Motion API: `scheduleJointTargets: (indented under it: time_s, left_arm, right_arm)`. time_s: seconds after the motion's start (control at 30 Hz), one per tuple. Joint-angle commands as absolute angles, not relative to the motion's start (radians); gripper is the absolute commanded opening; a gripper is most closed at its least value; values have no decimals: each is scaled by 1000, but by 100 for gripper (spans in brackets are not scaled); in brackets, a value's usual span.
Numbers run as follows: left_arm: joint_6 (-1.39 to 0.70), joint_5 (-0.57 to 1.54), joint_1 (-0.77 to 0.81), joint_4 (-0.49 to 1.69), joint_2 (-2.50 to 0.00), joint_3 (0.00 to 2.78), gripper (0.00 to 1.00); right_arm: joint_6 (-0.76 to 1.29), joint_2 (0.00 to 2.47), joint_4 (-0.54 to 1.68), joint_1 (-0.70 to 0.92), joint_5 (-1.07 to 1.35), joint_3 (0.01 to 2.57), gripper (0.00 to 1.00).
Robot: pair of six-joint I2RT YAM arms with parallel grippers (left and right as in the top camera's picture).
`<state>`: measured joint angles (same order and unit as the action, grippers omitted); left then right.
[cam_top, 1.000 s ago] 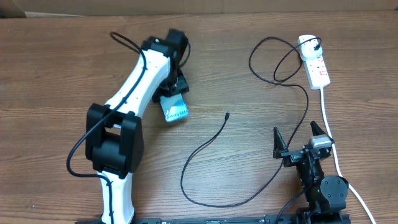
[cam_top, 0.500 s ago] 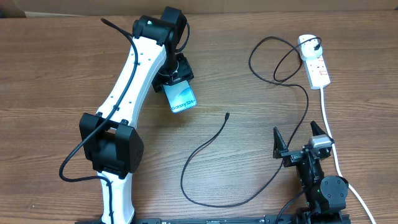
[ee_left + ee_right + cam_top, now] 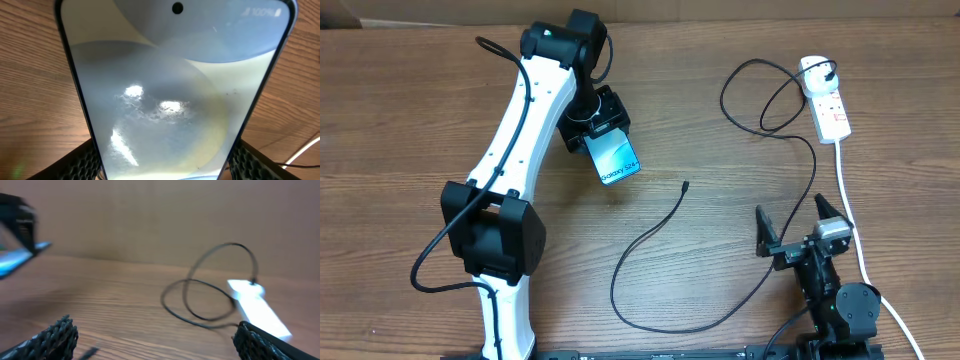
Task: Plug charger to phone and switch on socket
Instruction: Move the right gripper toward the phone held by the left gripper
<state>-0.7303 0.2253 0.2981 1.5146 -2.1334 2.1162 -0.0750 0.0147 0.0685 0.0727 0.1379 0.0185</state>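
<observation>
My left gripper is shut on the phone, whose cyan screen with "Galaxy S24+" text points toward the table's middle. In the left wrist view the phone fills the frame between my fingers. The charger is a thin black cable; its small plug tip lies free on the wood right of the phone, and its black plug sits in the socket, a white power strip at the far right. My right gripper is open and empty near the front right. The socket also shows in the right wrist view.
The thick white cord runs from the socket down the right side, past my right arm. The cable loops lie left of the socket. The wooden table extends to the left.
My left gripper has carried the phone to the right and upward, turning it so its free end points toward the cable tip. The right gripper has shifted only slightly.
</observation>
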Motion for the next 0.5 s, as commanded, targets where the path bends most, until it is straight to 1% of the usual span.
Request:
scheduleJointTargets:
  time_s: [0.0,0.17,0.2,0.27,0.37,0.4,0.47]
  left_arm:
    - [-726,279,296,1510,-2092,2145,69]
    - [-730,289,296,1501,-2092,2145,69]
    - [-730,290,296,1502,-2092,2145,69]
    - [-730,289,296,1503,-2092,2145,69]
    - [-730,290,296,1502,-2092,2145,69]
    - [-730,289,296,1502,-2092,2145,69]
    - [-730,290,296,1502,-2092,2145,69]
  right_arm:
    - [-75,5,54,80,445,8,100]
    - [-76,5,53,80,1021,8,100]
    - [-76,5,17,80,1068,8,100]
    - [-28,5,-73,79,1082,8,100]
    - [199,5,-270,79,986,9,100]
    - [273,5,-366,79,942,9,100]
    - [332,5,-481,77,878,25,100]
